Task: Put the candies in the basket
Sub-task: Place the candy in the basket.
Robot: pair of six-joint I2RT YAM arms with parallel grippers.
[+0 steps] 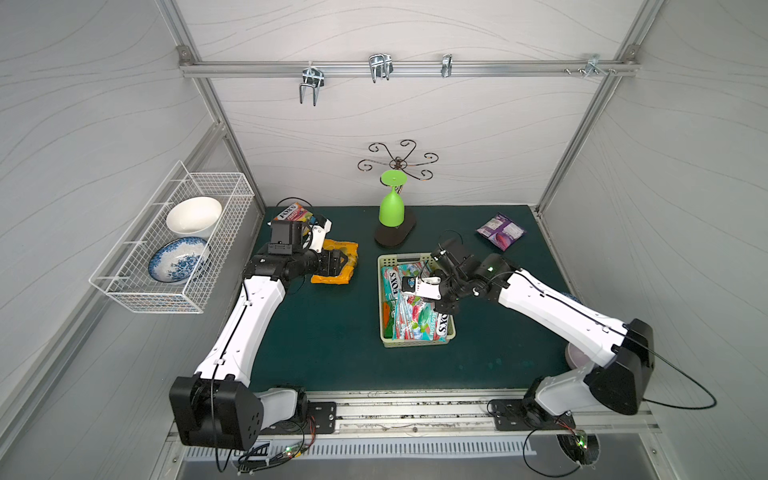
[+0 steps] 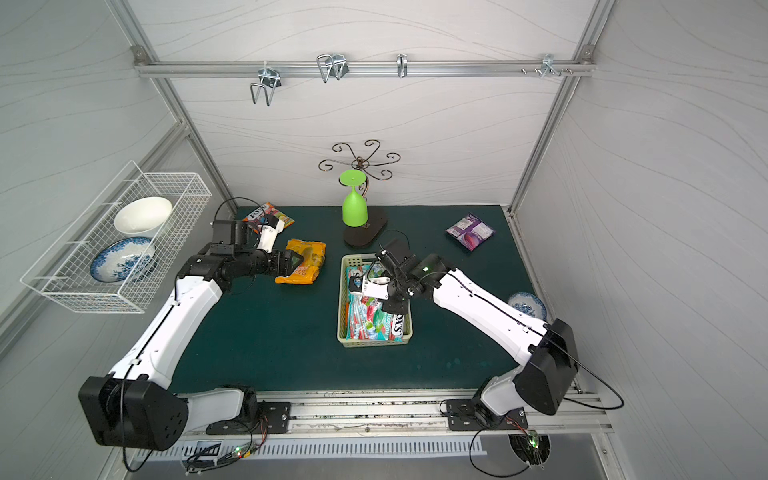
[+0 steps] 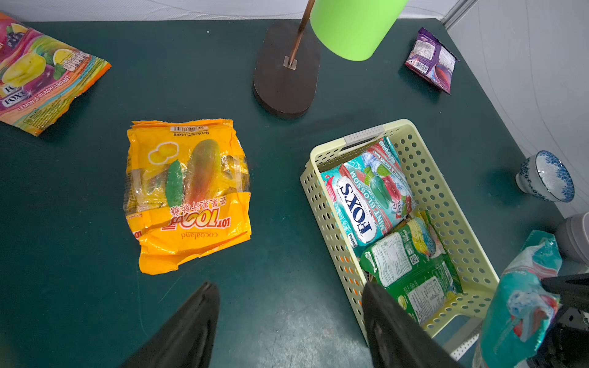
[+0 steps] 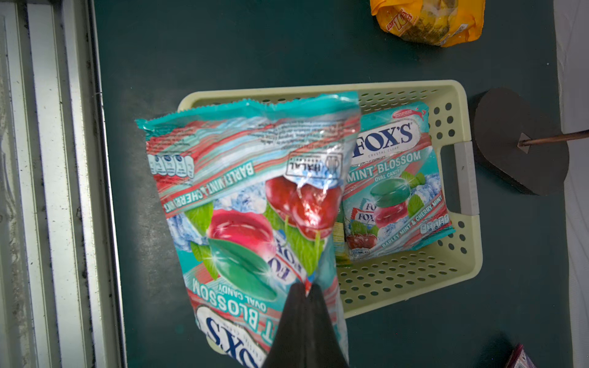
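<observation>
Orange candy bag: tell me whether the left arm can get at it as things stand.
Probably yes. The left gripper is open and hangs right by the orange bag, which lies flat on the mat, alone, apart from the basket and the stand. Nothing sits between them.

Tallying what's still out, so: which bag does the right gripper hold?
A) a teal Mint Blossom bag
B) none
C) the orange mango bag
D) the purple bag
A: the right gripper is shut on a teal Mint Blossom bag over the basket; the orange bag and the purple bag lie on the mat.
</observation>
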